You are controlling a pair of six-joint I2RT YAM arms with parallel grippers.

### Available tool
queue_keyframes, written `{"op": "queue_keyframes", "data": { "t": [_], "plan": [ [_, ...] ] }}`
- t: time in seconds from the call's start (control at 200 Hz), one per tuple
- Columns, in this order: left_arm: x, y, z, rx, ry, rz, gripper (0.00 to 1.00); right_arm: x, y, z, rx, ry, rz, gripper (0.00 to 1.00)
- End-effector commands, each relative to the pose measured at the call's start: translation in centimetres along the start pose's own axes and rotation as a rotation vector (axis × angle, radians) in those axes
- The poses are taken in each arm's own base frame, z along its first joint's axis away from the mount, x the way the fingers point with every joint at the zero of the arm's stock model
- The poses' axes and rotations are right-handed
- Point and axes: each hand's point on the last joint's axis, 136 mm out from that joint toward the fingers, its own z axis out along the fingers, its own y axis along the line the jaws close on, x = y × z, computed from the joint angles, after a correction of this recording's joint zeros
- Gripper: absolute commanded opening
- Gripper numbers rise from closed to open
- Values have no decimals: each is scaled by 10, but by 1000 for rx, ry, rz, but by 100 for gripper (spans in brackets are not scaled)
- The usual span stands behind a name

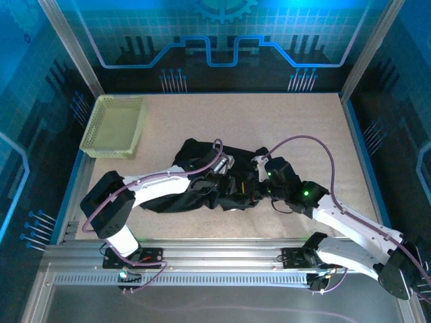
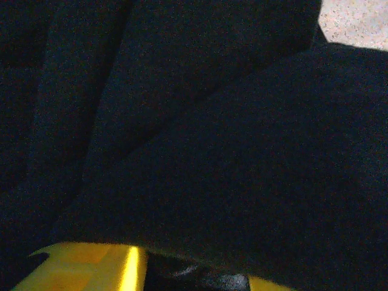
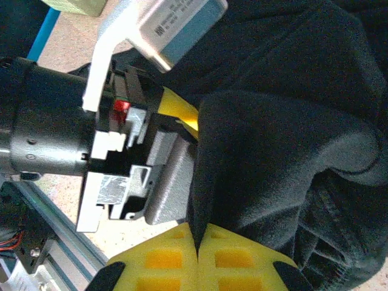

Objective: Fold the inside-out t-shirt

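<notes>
**Pinching black cloth at mid-bench**

The inside-out t-shirt (image 1: 196,151) lies crumpled at the middle of the bench (image 1: 283,114), well apart from the mesh basket (image 1: 114,126) at the far left corner. The right end effector (image 3: 197,257) is closed, a fold of the shirt nipped between its yellow fingers (image 3: 163,260). The left end effector (image 1: 229,183) sits buried in fabric; I cannot tell whether it grips.

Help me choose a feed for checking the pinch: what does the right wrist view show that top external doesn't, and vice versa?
Right wrist: close up, the right gripper shut on a fold of the black t-shirt, the left gripper close beside it. Top external: the whole yellow-green mesh basket on the table's far left, apart from the shirt. Both: the crumpled t-shirt with both grippers on it.
</notes>
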Motion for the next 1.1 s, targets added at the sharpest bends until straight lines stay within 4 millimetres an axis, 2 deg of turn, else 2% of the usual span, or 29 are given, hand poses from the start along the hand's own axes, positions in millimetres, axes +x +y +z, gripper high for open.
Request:
{"op": "queue_keyframes", "data": {
  "t": [0.0, 0.13, 0.23, 0.3, 0.465, 0.595, 0.68, 0.795, 0.885, 0.965, 0.99, 1.095],
  "plan": [
    [-18, -11, 2, 18, -49, 3, 37, 4, -25, 3, 86, -10, 86, 0],
    [-16, -8, 11, 6, -32, 1, 19, 16, -53, 10, 106, -14, 224, 0],
    [-13, -5, 12, -2, -26, -2, 5, 21, -69, 8, 149, -16, 263, 9],
    [-12, -5, 9, 4, -32, -1, 0, 19, -73, 2, 185, -11, 232, 21],
    [-11, -8, -5, 36, -77, -1, 0, 3, -70, -20, 287, -1, 38, 38],
    [-7, -13, -16, 83, -112, -8, 0, -10, -43, -27, 316, 11, -177, 44],
    [-6, -15, -23, 106, -141, -11, 0, -13, -25, -19, 291, 37, -242, 44],
    [-6, -14, -26, 106, -149, -13, 0, -12, -14, -5, 267, 59, -263, 44],
    [-6, -15, -25, 108, -142, -12, 0, -11, -16, 7, 279, 77, -261, 44],
    [-6, -16, -25, 116, -145, -13, 0, -5, -25, 19, 318, 117, -266, 44],
    [-6, -17, -26, 121, -147, -13, 0, -14, -21, 19, 320, 98, -264, 44],
    [-7, -20, -30, 134, -155, -7, 0, -15, -29, 25, 370, 106, -265, 46]
  ]
}}
